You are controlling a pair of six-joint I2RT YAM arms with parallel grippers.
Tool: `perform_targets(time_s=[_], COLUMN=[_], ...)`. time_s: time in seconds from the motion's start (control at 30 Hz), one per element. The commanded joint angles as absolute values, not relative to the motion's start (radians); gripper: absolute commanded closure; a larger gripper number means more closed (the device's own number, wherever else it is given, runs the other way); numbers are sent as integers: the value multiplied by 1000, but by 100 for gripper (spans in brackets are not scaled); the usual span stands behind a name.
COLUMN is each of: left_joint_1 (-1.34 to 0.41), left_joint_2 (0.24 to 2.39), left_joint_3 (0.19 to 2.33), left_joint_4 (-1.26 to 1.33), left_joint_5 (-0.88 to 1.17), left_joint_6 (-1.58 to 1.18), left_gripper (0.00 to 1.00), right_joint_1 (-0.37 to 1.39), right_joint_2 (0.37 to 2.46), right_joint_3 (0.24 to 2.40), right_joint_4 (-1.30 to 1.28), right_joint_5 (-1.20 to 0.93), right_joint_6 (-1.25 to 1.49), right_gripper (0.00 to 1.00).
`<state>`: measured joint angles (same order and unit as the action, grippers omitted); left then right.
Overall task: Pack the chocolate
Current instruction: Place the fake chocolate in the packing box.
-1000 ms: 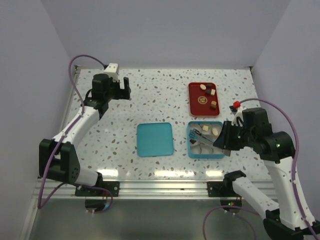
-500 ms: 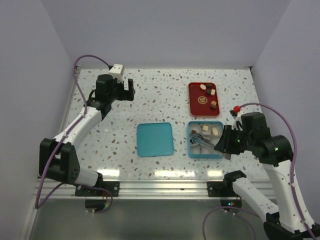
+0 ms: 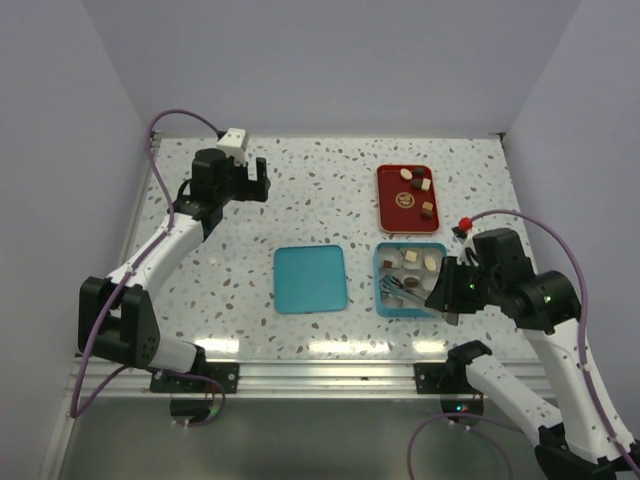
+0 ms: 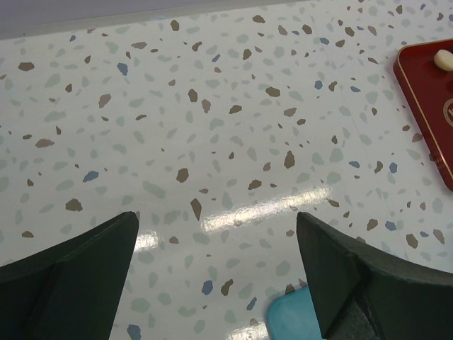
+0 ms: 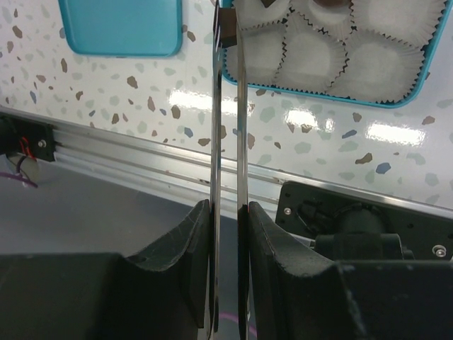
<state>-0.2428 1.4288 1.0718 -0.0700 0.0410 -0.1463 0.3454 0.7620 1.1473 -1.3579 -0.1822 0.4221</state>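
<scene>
Metal tongs (image 5: 242, 142) are clamped between the fingers of my right gripper (image 5: 228, 209). The tong tips pinch a small dark brown chocolate (image 5: 228, 35) over the near left corner of the teal box (image 5: 417, 85), which is lined with crinkled paper cups (image 5: 311, 53). From above, the tongs (image 3: 405, 287) reach into the box (image 3: 381, 270), where three chocolates (image 3: 411, 258) sit along the far row. Several more chocolates (image 3: 427, 208) lie on the red tray (image 3: 385, 205). My left gripper (image 3: 248, 182) hangs open and empty at the far left of the table.
The teal lid (image 3: 310, 278) lies flat to the left of the box, and its corner (image 4: 297, 322) shows in the left wrist view. The red tray's edge (image 4: 428, 85) with a cream piece (image 4: 444, 59) is at that view's right. The aluminium rail (image 5: 127, 152) runs along the near edge.
My right gripper has drawn back toward the near edge, moving the tong tips to the box's near left part. The left arm shifted slightly at first, then stayed still.
</scene>
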Motion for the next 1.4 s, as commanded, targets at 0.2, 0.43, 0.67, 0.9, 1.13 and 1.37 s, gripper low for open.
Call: perform_targets(time_s=[0.2,0.43,0.67,0.9,1.13,1.37], left_joint_1=[-245,-245,-245,-245,-245,-245], left_joint_2=[1414,1416,1419,1425,1430,1434], left_joint_3=[1114,1114,1115,1114,1115,1117], left_joint_4=[-60,-60,-58,-58,-55,-57], left_joint_5=[40,38,40,40,38,35], left_joint_6=[-152,-150,-152,-152,-152,-150], left_gripper=[0,0,0,0,0,0], right_joint_1=[397,399,407,420,431,436], right_joint_2=[753,762,773,784,799,813], right_joint_3=[1129,1137,1143,1132,1141,1150], right_joint_4=[-1589,-1589,-1591,-1591,-1592,-1592], right_joint_5=[-127,-106,-101,-97,-81,-72], right_joint_6=[474,466,462,460,454,445], right_gripper=[86,86,87,88,88,88])
